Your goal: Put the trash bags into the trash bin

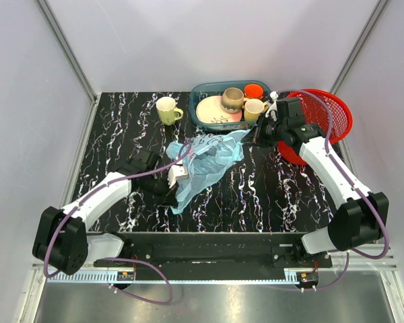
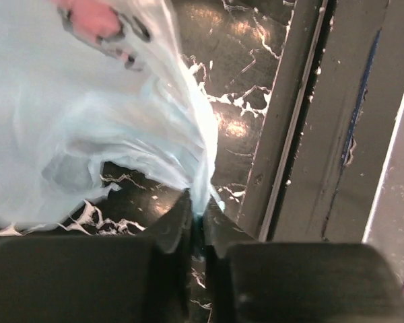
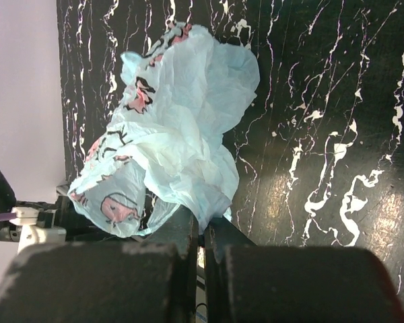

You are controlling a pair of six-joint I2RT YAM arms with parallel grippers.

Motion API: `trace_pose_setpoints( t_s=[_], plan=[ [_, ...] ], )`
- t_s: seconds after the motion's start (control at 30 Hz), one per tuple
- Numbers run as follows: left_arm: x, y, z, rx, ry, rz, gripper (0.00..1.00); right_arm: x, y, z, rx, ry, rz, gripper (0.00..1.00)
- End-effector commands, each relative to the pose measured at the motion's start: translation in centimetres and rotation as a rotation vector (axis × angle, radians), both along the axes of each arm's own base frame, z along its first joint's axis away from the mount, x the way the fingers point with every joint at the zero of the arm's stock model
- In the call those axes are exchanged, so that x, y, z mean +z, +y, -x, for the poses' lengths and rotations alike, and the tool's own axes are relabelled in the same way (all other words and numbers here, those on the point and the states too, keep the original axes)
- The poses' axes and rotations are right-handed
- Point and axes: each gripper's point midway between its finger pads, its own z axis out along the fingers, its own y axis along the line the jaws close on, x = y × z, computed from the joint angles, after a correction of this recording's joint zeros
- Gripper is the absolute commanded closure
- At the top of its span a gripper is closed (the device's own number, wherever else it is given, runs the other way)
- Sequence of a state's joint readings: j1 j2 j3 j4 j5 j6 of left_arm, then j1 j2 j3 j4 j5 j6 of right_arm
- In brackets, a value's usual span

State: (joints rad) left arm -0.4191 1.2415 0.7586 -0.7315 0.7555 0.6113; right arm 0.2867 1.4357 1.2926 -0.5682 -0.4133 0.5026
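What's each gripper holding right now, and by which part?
Both pinch the light-blue trash bag: left gripper on a fold at its near-left end, right gripper on its far-right end.

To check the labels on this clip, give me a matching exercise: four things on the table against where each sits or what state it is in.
Things:
1 trash bag
2 red basket
3 yellow mug
4 teal tray

States:
A holds cups and a plate
B far right of the table
C pinched by left gripper and right gripper
D alone, left of the tray

Pairs: 1-C; 2-B; 3-D; 4-A
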Motion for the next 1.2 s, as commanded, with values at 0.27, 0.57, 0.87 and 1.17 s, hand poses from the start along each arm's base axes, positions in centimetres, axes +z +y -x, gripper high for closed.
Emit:
trace_pose_setpoints(
  t_s=[0.27, 0.57, 0.87, 1.17],
  plan=[
    [34.5, -0.5, -11.3, 0.422, -0.286, 0.678, 1.0, 20.2, -1.2, -3.2, 0.079, -0.738, 0.112, 1.0],
    [10.7, 1.2, -10.9, 0.625, 0.106, 0.194, 1.0, -1.5, 3.1, 2.1, 0.426, -0.237, 0.277, 1.0],
    [55.9, 2.6, -6.9, 0.419, -0.792, 0.983, 1.0, 41.9, -1.9, 2.7, 0.016, -1.25, 0.07, 1.0],
    [12.3, -0.2, -11.8, 0.624, 0.056, 0.219, 1.0, 0.2, 5.9, 4.1, 0.599, -0.345, 0.337, 1.0]
  ],
)
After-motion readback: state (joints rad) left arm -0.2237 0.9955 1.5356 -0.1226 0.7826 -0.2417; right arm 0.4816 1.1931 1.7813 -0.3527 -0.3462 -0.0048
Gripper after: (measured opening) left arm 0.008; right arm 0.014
